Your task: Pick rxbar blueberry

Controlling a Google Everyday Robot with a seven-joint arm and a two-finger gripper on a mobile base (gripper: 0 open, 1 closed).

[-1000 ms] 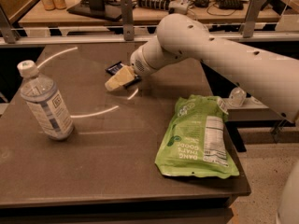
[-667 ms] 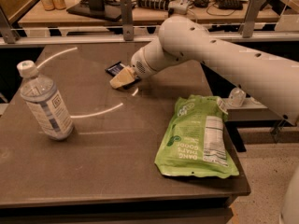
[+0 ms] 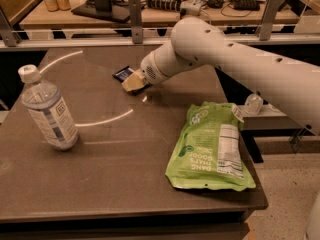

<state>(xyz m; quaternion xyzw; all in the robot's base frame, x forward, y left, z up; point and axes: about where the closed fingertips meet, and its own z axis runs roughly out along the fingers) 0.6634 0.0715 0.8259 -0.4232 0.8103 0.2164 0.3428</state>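
Claw point(image 3: 132, 82) has edged slightly rightward — arm stretched low, apparently touching rxbar blueberry point(image 3: 120, 73); grip unclear.

Robot's arm point(image 3: 250, 69): thick white plastic shell, smooth w/ slight gloss, built from fat tube-shaped segments. Big rounded, bulbous joint at the bend. A few small dark round dimples are dotted along the shell, approx. evenly spaced. The wrist section is narrower and short, w/ a patch of tiny perforations like a grille. The tan, blocky gripper point(image 3: 131, 83) at the wrist's end is much smaller than the arm and sits low over the far-centre part of the dark brown table point(image 3: 115, 184). Another white rounded body part shows at the btm-right edge.
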